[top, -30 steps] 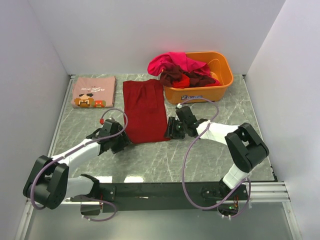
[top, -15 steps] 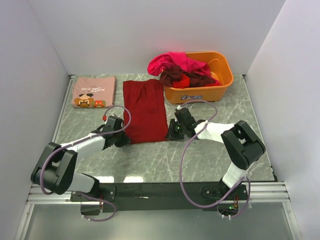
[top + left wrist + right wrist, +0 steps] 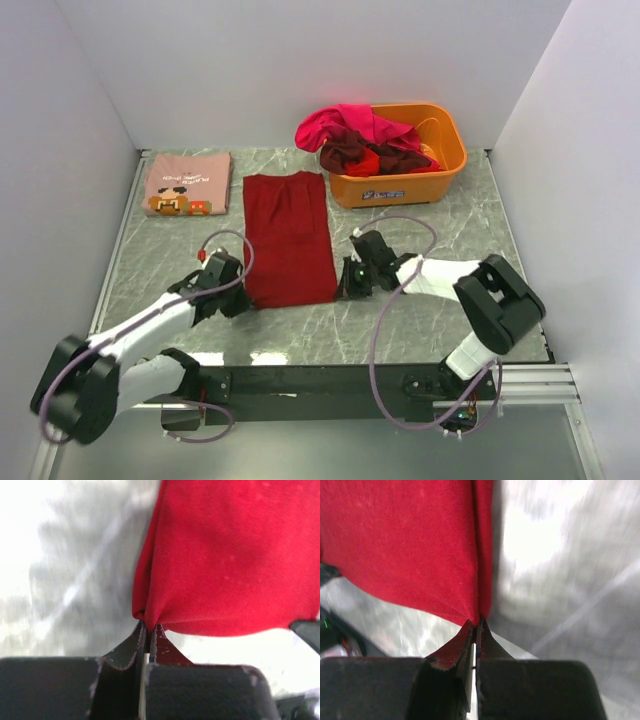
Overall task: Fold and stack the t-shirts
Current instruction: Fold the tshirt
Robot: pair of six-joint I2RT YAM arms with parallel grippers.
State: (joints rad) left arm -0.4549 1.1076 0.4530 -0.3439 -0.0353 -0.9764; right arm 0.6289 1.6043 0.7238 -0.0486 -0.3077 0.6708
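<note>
Left wrist view has my left gripper [image 3: 148, 630] pinched tight on the near left corner of the dark red tee [image 3: 225, 555], and my right gripper [image 3: 475, 626] is clamped the same way on its near right corner. That tee's stretched out long-ways on the marble table [image 3: 430, 225] between my arms. Further back there's the folded dusty pink tee [image 3: 187, 183] at far left and the orange tub [image 3: 452, 140] with the magenta, maroon and red tees [image 3: 360, 138] heaped in it.
</note>
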